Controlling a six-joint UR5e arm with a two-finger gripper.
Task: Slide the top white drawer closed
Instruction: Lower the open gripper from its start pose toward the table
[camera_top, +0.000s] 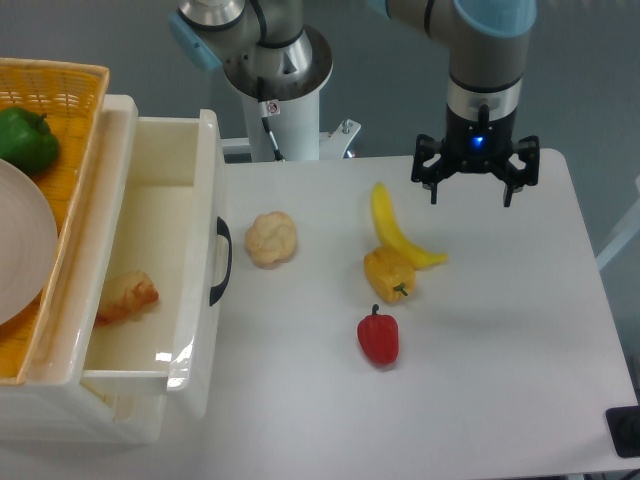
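Your gripper (470, 195) hangs with fingers spread apart, holding nothing, above the table (500, 350) just right of the banana (392, 233). The top white drawer (175, 260) stands pulled out at left, containing one piece of fried food (127, 297). The basket (50, 90) above is cut off by the frame's edge.

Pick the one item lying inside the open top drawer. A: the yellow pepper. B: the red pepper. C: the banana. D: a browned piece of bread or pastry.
D: a browned piece of bread or pastry lies on the floor of the open top drawer, while the red pepper, the banana and the yellow pepper all lie out on the table.
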